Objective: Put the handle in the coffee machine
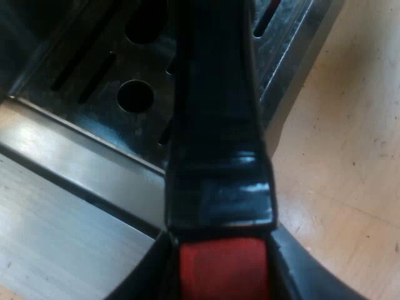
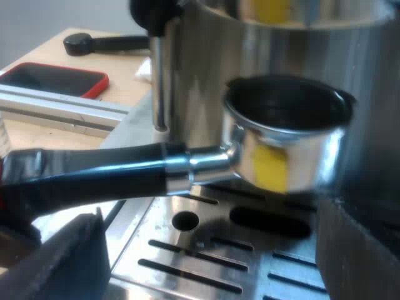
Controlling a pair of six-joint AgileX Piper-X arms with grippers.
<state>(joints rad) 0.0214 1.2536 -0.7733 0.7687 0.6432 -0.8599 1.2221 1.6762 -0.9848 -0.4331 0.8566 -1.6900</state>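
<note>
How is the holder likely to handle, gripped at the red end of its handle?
Likely nose-heavy: the holder carries its metal basket far from the left gripper at the red end, so it may droop or twist. The black handle looks glossy, so it might slip in the jaws. It looks rigid, unlikely to flex.

Hidden, cropped, unclear.
Holder [image 2: 284, 134]: red end of its handle [image 1: 215, 125] half cut by the edge in the left wrist view, handle running off before the bowl. Right hand [image 2: 212, 219]: both fingers [image 2: 62, 262] blurred, cropped at the edges. Black long-handled item [image 2: 103, 42] on the bench [image 2: 125, 72]: too blurred to name. Espresso machine [image 2: 262, 44]: top cropped.
</note>
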